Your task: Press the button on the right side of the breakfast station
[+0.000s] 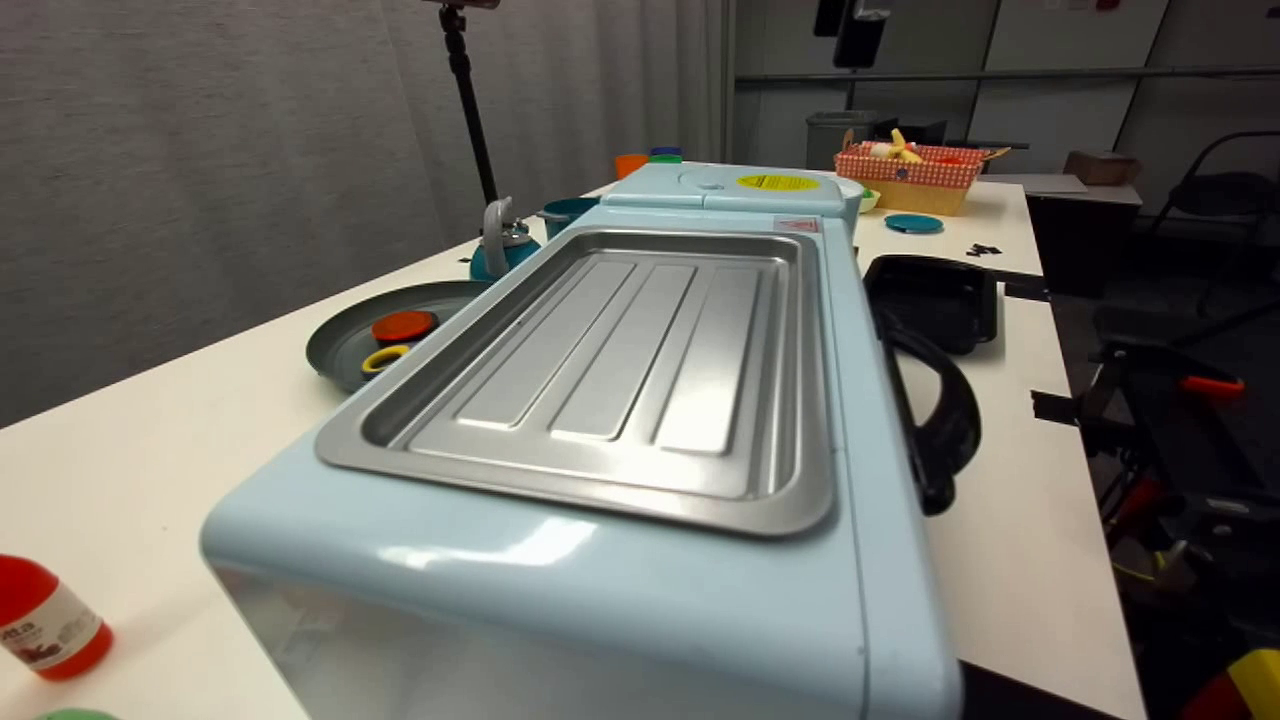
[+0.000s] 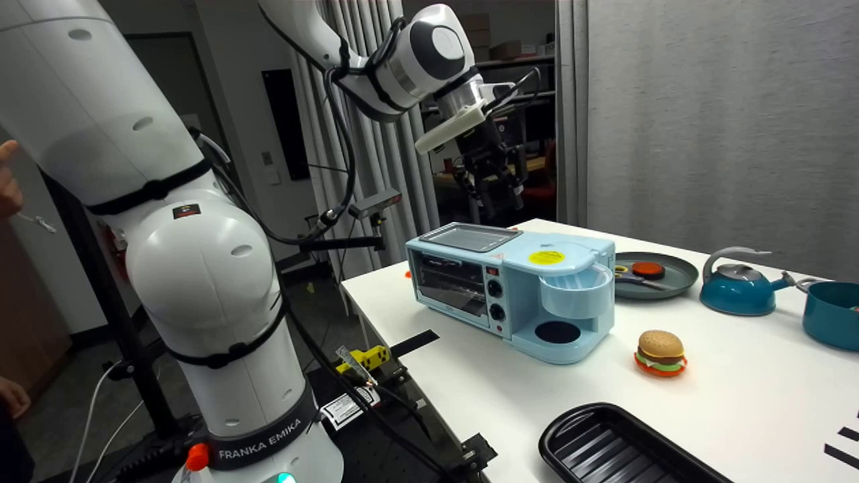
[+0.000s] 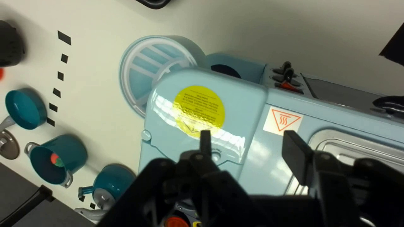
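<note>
The pale blue breakfast station (image 1: 600, 550) with its ribbed silver tray (image 1: 610, 340) stands on the white table and shows in all views. In the wrist view, its lid (image 3: 240, 91) carries a yellow sticker and a small round button (image 3: 216, 157) beside the left finger. A red switch (image 2: 493, 271) sits above two black knobs on its front; it also shows in the wrist view (image 3: 288, 86). My gripper (image 2: 500, 201) is above the station, apart from it. In the wrist view its fingers (image 3: 247, 142) are spread with nothing between them. Dark finger-like parts hang at the top of an exterior view.
A grey pan (image 2: 684, 268), a teal kettle (image 2: 741, 292) and a teal pot (image 2: 832, 322) stand beside the station. A toy burger (image 2: 660, 352) and a black tray (image 2: 560, 436) lie in front. The black oven handle (image 1: 945, 420) sticks out. A red bottle (image 1: 50, 620) is nearby.
</note>
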Motion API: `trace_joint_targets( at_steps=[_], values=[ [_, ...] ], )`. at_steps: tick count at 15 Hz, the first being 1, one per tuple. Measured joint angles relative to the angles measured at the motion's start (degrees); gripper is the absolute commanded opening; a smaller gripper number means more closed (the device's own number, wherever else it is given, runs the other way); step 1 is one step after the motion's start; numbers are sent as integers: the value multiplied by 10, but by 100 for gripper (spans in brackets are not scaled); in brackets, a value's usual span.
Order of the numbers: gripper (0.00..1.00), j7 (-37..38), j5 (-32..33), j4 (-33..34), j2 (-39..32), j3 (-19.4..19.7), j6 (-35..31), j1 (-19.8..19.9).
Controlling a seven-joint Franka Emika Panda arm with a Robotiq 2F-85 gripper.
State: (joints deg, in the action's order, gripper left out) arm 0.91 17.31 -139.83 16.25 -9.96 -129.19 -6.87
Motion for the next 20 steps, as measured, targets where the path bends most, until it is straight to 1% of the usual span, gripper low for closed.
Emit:
trace_joint_targets(
  at_steps=[1, 2, 20],
  values=[
    [99, 0, 2, -1, 0, 0, -4, 0],
    [100, 0, 4, -2, 0, -1, -6, 0],
    [100, 0, 6, -9, 0, -1, -10, 0]
  ],
)
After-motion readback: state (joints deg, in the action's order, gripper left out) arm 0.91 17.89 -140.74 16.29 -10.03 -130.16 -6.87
